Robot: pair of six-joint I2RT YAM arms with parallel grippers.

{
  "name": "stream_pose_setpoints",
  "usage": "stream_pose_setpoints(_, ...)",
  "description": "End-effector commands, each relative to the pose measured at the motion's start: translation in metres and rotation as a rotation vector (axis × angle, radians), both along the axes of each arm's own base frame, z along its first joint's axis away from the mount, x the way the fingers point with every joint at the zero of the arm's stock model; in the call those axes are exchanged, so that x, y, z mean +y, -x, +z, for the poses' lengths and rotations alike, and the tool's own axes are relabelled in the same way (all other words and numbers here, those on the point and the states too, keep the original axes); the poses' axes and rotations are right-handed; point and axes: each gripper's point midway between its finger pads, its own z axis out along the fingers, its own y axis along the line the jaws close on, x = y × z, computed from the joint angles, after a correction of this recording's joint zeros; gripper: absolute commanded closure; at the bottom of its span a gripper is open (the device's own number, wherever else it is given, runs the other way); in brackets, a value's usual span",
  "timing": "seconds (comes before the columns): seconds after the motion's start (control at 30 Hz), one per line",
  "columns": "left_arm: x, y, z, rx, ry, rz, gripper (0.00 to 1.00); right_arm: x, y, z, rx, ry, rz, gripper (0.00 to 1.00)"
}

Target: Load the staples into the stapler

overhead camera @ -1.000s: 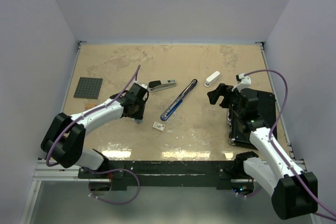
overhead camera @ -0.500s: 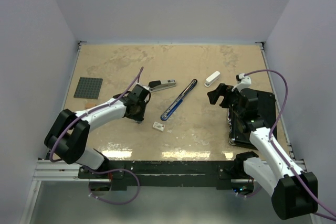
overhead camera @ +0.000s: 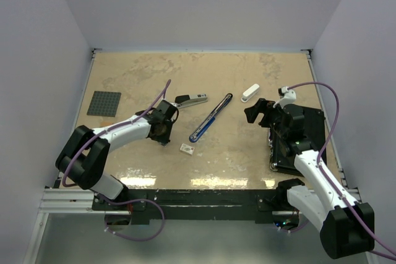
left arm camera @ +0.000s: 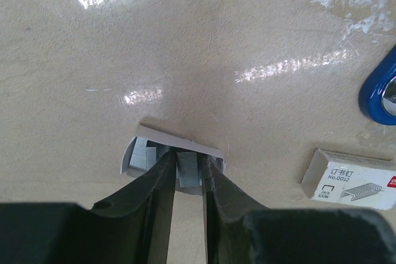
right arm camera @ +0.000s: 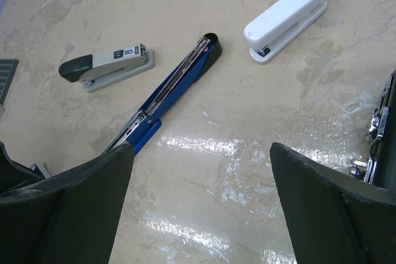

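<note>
A small grey tray [left arm camera: 139, 153] of staples lies on the table, and my left gripper [left arm camera: 187, 162] reaches down into it. Its fingers press against both sides of one grey strip of staples [left arm camera: 187, 174]. The whitish staple box [left arm camera: 351, 179] with a reddish mark lies just to the right, also seen from above [overhead camera: 187, 148]. From above, the left gripper [overhead camera: 163, 135] sits left of that box. The blue stapler [overhead camera: 210, 117] lies opened out flat in mid-table, its channel [right arm camera: 167, 94] exposed. My right gripper [overhead camera: 257, 110] hovers open to its right, with nothing between its fingers.
A grey-and-black stapler [overhead camera: 190, 99] lies behind the left gripper. A white stapler [overhead camera: 250, 93] lies at the back right. A black case [overhead camera: 297, 137] sits under the right arm at the right edge. A dark grey studded plate [overhead camera: 104, 103] lies far left.
The left gripper has shifted slightly right towards the staples tray and its jaws have narrowed onto the staple strip. The right arm has not moved.
</note>
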Motion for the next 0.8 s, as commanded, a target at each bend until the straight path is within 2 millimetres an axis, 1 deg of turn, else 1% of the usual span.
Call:
stream_pose_setpoints(0.0, -0.005, -0.002, -0.003, 0.0, 0.014, 0.0, 0.74, 0.004, -0.002, 0.006, -0.021, -0.017, 0.009, 0.03)
stream_pose_setpoints(0.17, -0.007, -0.004, 0.006, -0.021, 0.027, -0.001, 0.86, 0.003, -0.003, 0.007, -0.023, -0.016, 0.008, 0.03)
stream_pose_setpoints(0.27, -0.008, -0.006, 0.013, -0.033, 0.037, 0.001, 0.89, 0.003, -0.003, 0.007, -0.021, -0.015, 0.006, 0.03)
stream_pose_setpoints(0.33, -0.008, -0.006, 0.017, -0.036, 0.038, 0.001, 0.89, 0.004, -0.004, 0.008, -0.023, -0.015, 0.01, 0.03)
stream_pose_setpoints(0.6, -0.014, -0.016, 0.056, -0.116, 0.09, 0.003, 0.9, 0.003, -0.005, 0.008, -0.022, -0.007, 0.011, 0.03)
stream_pose_setpoints(0.73, -0.027, -0.023, 0.074, -0.165, 0.154, -0.028, 0.91, 0.003, -0.004, 0.008, -0.024, -0.003, 0.012, 0.03)
stream_pose_setpoints(0.77, -0.035, -0.026, 0.082, -0.187, 0.192, -0.054, 0.91, 0.003, -0.004, 0.008, -0.023, -0.002, 0.014, 0.03)
